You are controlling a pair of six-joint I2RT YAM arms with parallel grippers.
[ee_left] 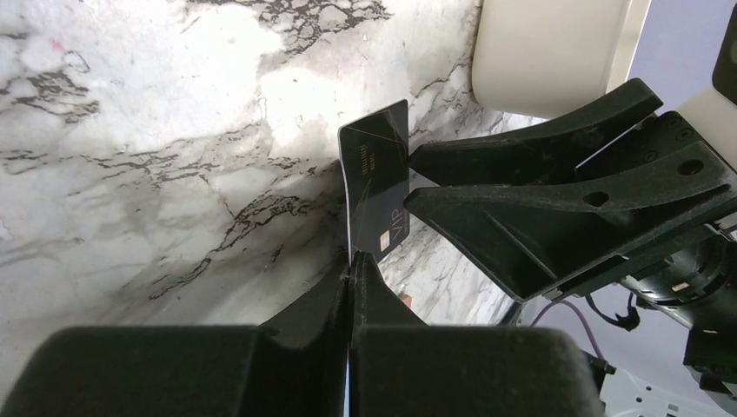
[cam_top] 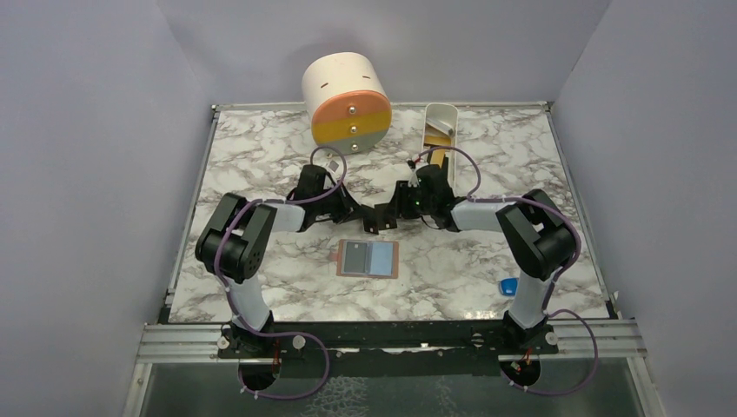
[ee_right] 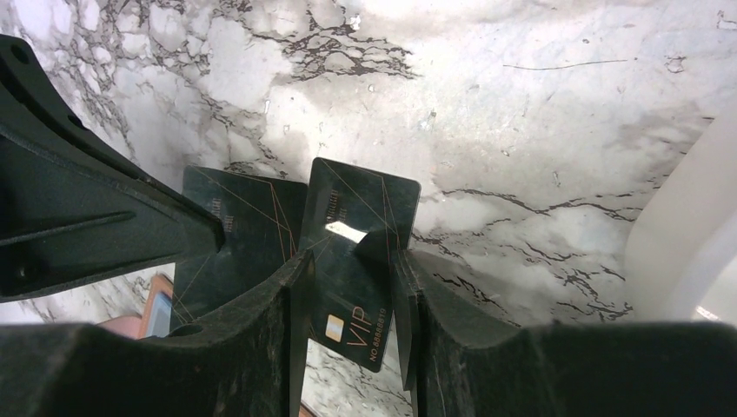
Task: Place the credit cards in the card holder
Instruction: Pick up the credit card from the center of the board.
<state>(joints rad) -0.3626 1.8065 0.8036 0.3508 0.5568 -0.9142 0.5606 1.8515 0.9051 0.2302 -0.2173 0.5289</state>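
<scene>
**Two dark cards aloft, grips half hidden**

Both arms meet over the middle of the table (cam_top: 261, 156), just beyond the open holder (cam_top: 368, 259), which lies flat with its grey and blue faces up. From above, the cards show side by side between the black fingertips.

The left gripper (ee_left: 350, 276) is clamped shut. In the right wrist view one of its fingers lies across the face of the second card (ee_right: 248, 234), whose lower part is covered. In its own view that card shows its dark face and a thin pale edge.

The right gripper (ee_right: 348, 252) has its jaws partly apart, framing the VIP card (ee_right: 365, 195). The fingers cover the card's long edges, so whether they pinch it cannot be told.

A sliver of the holder peeks out beneath the cards.
</scene>
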